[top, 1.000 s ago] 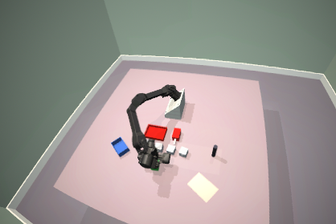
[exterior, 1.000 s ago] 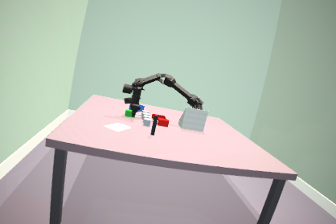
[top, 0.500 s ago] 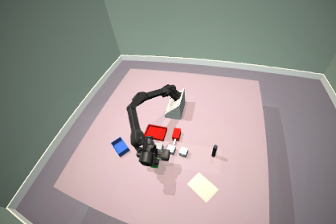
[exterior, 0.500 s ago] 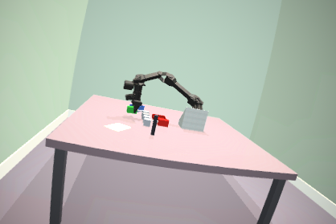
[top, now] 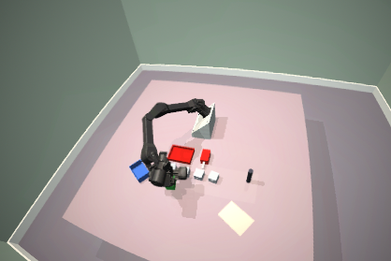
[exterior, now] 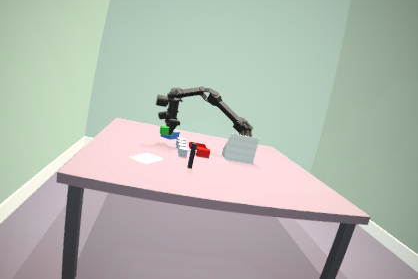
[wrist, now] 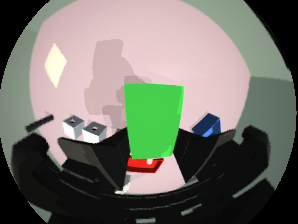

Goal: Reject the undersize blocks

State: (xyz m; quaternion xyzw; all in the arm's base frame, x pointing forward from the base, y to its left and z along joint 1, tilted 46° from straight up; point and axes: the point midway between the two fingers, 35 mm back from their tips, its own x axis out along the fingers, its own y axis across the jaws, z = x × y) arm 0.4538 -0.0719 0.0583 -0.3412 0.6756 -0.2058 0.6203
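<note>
My gripper is shut on the green gauge and holds it raised above the table, near the left end of the block row in the top view. Steel blocks stand in a row; two plain ones also show in the wrist view, with holes on top. The blocks nearer the gripper are mostly hidden by the arm. The red tray lies behind the row. A small pale piece shows against it in the wrist view; I cannot tell what it is.
A blue tray lies left of the arm. A red piece with a pale pin lies beside the red tray. A dark cylinder stands right of the blocks. A pale sheet and a whitish wedge are farther off.
</note>
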